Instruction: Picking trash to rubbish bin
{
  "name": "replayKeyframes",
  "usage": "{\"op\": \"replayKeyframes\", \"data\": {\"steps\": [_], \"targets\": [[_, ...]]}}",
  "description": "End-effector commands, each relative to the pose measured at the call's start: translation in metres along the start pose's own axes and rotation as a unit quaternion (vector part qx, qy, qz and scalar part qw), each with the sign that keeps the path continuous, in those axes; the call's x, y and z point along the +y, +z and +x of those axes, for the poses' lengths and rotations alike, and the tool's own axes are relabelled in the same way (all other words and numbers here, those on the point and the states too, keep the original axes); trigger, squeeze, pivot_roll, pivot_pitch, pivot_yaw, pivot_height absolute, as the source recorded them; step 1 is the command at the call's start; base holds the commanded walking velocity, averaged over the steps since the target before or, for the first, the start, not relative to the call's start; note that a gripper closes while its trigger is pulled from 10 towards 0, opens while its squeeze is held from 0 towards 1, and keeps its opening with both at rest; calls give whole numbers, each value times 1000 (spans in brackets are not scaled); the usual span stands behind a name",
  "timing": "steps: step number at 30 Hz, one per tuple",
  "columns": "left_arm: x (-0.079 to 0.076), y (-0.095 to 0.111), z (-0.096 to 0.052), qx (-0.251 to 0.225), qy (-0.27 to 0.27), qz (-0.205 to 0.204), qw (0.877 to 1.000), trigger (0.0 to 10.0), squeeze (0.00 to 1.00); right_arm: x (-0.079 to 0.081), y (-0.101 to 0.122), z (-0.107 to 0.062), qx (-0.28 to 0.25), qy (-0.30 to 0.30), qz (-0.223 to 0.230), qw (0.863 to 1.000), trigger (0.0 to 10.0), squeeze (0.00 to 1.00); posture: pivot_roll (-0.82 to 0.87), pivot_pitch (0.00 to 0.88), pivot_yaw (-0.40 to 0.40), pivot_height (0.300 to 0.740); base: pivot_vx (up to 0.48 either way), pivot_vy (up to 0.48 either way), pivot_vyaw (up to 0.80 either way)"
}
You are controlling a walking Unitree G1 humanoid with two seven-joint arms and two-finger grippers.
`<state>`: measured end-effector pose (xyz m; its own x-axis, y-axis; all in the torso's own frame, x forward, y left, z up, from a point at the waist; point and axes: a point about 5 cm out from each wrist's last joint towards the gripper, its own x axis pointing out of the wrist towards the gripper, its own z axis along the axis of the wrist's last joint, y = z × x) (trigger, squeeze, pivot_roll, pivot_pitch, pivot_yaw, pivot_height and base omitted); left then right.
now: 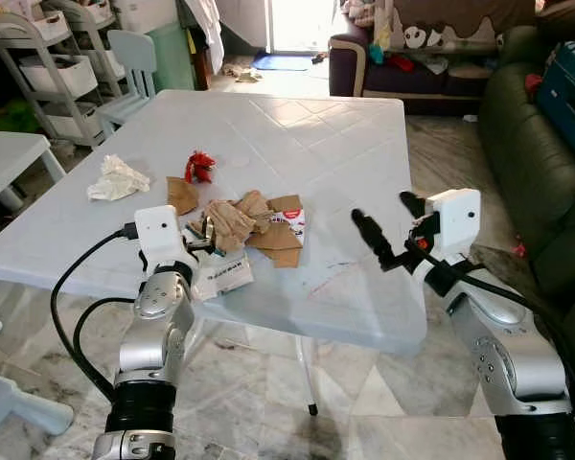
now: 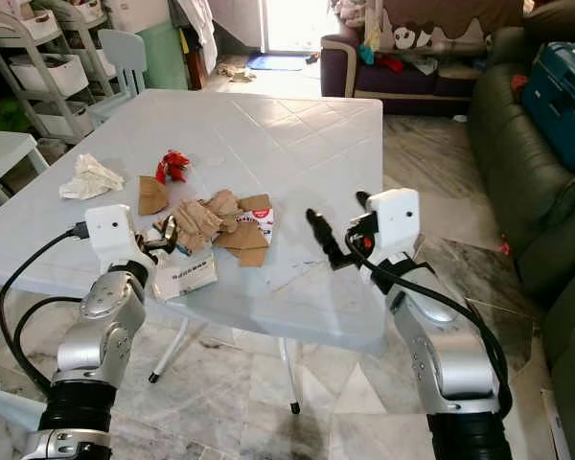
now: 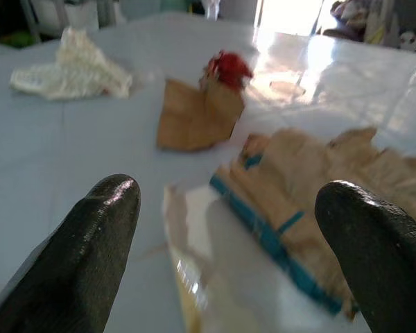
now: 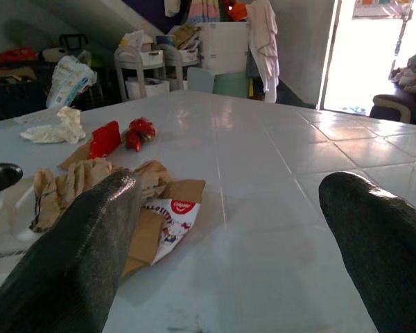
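Trash lies on the white table (image 1: 297,134): a crumpled white tissue (image 1: 117,179), a red wrapper (image 1: 199,166), a brown cardboard scrap (image 1: 181,195), crumpled brown paper (image 1: 235,220), flat cardboard with a printed label (image 1: 286,232) and a white plastic wrapper (image 1: 225,276). My left gripper (image 1: 201,241) is open at the table's near edge. In the left wrist view the wrapper (image 3: 208,277) and the brown paper (image 3: 312,187) lie between and just beyond its fingers (image 3: 100,236). My right gripper (image 1: 388,225) hovers open over bare tabletop, right of the pile (image 4: 111,187).
A dark green sofa (image 1: 537,163) with a blue case (image 1: 570,86) stands at the right. A second sofa (image 1: 402,57) is at the back. A shelving rack (image 1: 57,57), a pale chair (image 1: 134,57) and a small white table (image 1: 10,158) are at the left.
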<state>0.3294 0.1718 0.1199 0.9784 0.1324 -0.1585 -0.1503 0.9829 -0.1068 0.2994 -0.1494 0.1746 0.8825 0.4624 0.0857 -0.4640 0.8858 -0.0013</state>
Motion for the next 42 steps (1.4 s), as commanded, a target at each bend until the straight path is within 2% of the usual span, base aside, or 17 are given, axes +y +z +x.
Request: {"op": "replayKeyframes", "data": {"steps": [1, 7, 11, 22, 24, 27, 28, 29, 34, 36, 42], "targets": [[4, -7, 1, 24, 13, 4, 1000, 10000, 0, 3, 6, 0, -9, 14, -2, 1000, 10000, 0, -46, 50, 18, 740, 0, 0, 0], [5, -16, 3, 57, 6, 9, 998, 10000, 0, 9, 8, 0, -5, 34, 6, 999, 10000, 0, -45, 48, 16, 740, 0, 0, 0], [7, -19, 8, 71, 5, -10, 997, 10000, 0, 13, 8, -1, -1, 52, 9, 999, 10000, 0, -53, 49, 16, 740, 0, 0, 0], [13, -17, 20, 79, 20, -34, 996, 10000, 0, 19, 8, -5, 8, 69, 15, 997, 10000, 0, -61, 55, 15, 740, 0, 0, 0], [12, -15, 23, 73, 17, -60, 995, 10000, 0, 20, 8, -5, 8, 72, 16, 997, 10000, 0, -63, 57, 14, 740, 0, 0, 0], [11, -12, 25, 63, 15, -76, 995, 9843, 0, 21, 8, -6, 9, 72, 15, 997, 10000, 0, -65, 57, 13, 740, 0, 0, 0], [11, -12, 26, 62, 15, -82, 995, 8196, 0, 21, 8, -6, 10, 72, 15, 997, 10000, 0, -66, 58, 13, 740, 0, 0, 0], [10, -10, 27, 58, 10, -88, 994, 0, 0, 21, 8, -6, 11, 72, 14, 997, 10000, 0, -66, 58, 13, 740, 0, 0, 0], [10, -6, 27, 41, 9, -82, 996, 0, 0, 20, 8, -7, 12, 68, 13, 998, 10000, 0, -68, 58, 15, 740, 0, 0, 0], [11, -3, 28, 24, 11, -92, 995, 0, 0, 20, 8, -7, 12, 66, 12, 998, 10000, 0, -66, 59, 14, 740, 0, 0, 0], [12, 0, 28, 14, 10, -97, 995, 0, 0, 21, 7, -6, 13, 69, 11, 998, 10000, 0, -64, 58, 12, 740, 0, 0, 0]]}}
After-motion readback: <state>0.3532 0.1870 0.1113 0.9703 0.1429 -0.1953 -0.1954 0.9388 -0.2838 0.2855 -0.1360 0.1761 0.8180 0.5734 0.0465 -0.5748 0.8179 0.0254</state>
